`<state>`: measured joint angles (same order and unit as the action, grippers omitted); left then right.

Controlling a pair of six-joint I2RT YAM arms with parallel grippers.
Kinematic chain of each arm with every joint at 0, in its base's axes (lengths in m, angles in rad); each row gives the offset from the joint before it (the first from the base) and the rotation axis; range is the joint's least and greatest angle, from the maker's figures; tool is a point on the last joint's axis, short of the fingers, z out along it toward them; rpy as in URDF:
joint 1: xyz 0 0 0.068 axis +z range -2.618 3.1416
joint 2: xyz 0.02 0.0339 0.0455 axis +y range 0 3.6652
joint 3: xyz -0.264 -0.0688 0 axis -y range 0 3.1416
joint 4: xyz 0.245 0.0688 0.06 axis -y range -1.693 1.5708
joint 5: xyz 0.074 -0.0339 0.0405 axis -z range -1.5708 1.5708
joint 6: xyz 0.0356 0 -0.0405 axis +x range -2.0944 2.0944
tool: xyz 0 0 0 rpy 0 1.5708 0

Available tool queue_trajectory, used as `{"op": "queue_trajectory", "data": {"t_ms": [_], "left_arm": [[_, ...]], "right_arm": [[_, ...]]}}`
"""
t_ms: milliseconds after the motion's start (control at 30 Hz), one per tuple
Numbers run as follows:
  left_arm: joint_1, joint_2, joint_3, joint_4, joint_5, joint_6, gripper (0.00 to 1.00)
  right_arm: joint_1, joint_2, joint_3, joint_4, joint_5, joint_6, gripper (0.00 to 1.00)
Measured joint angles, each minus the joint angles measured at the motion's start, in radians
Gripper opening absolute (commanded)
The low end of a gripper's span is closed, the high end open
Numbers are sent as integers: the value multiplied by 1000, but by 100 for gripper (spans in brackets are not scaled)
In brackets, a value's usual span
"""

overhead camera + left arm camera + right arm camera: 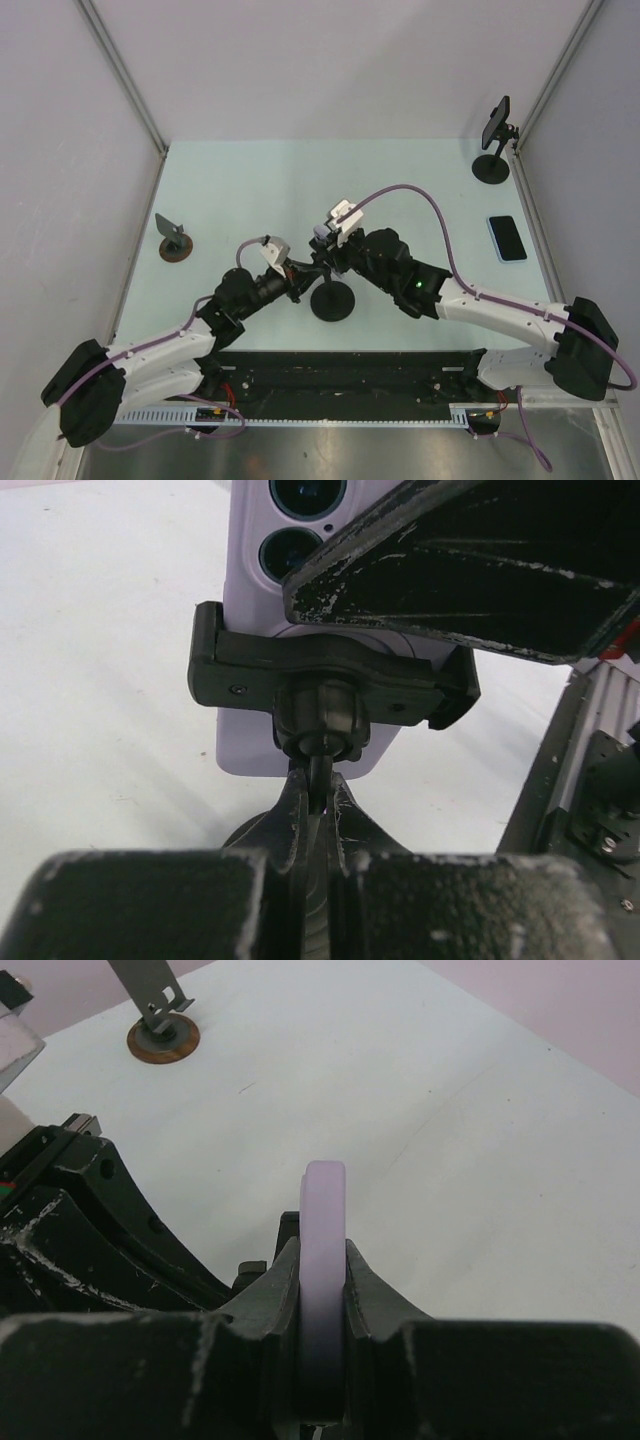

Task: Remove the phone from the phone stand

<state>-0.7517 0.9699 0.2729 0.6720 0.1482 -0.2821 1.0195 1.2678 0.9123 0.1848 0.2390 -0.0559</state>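
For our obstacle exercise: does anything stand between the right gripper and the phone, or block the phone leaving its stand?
Nothing between them: the right gripper is shut on the phone. Only the stand's clamp grips its sides.

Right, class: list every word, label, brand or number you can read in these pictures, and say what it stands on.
No text can be read anywhere.
The phone shows no brand on its back.
The stand carries no lettering.
The spare phone lying flat is too small to tell.
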Motion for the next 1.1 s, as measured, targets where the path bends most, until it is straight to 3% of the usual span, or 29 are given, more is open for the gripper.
{"op": "queue_trajectory", "data": {"t_ms": [300, 433, 667, 933, 1100], "left_arm": [[11, -23, -16, 7, 82, -17, 0], [68, -43, -24, -2, 14, -33, 0], [-29, -43, -24, -20, -95, 21, 0], [-37, -47, -18, -21, -244, 28, 0], [-26, 33, 32, -7, -329, 40, 0]], "right_arm": [[-29, -55, -39, -8, -104, -21, 0], [-47, -103, -56, -80, -72, -43, 0], [-25, -105, -65, -82, 39, -23, 0], [-19, -118, -77, -82, 185, -5, 0], [-20, -168, -103, -84, 247, 3, 0]]}}
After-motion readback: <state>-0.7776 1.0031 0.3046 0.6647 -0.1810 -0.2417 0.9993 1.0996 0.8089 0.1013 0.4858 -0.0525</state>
